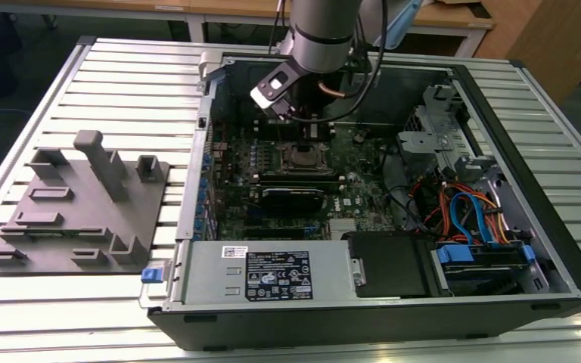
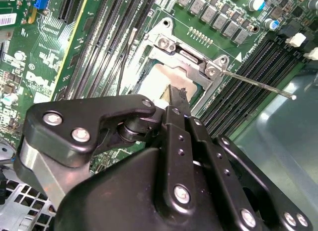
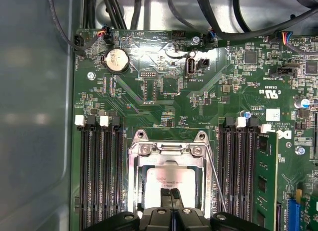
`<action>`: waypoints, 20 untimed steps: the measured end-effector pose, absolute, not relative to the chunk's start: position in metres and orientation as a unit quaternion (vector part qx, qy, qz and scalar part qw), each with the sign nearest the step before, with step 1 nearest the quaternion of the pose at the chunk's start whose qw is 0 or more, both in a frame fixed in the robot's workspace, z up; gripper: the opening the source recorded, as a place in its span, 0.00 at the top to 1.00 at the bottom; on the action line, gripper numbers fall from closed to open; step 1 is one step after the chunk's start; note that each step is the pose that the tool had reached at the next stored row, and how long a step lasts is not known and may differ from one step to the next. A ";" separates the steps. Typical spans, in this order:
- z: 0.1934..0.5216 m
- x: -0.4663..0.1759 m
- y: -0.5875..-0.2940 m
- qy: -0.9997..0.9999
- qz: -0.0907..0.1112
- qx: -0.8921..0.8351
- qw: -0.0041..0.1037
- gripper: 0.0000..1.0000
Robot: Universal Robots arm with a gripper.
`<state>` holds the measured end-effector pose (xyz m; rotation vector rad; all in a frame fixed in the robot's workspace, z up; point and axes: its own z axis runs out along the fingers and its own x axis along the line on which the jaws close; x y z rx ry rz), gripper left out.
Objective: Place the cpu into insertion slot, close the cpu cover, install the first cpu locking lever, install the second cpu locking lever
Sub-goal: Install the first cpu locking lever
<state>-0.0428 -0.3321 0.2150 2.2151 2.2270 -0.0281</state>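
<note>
Here, the cover is down over the cpu and a lever is still unlatched.
The cpu (image 3: 164, 179) lies in the slot (image 1: 301, 157), upper middle of the exterior view, with the cover (image 3: 166, 156) flat around it. One lever (image 2: 258, 85) juts free of the frame, so the cover is probably not locked. The gripper (image 3: 171, 192) hangs low over the chip's edge with its fingers pressed together, holding nothing visible; whether the tips touch the cpu is unclear.
</note>
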 end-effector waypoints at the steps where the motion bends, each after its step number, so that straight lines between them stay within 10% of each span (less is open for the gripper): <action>1: 0.216 -0.043 -0.332 0.709 -0.009 0.705 0.000 0.90; 20: 0.223 -0.043 -0.332 0.709 -0.009 0.705 0.000 0.90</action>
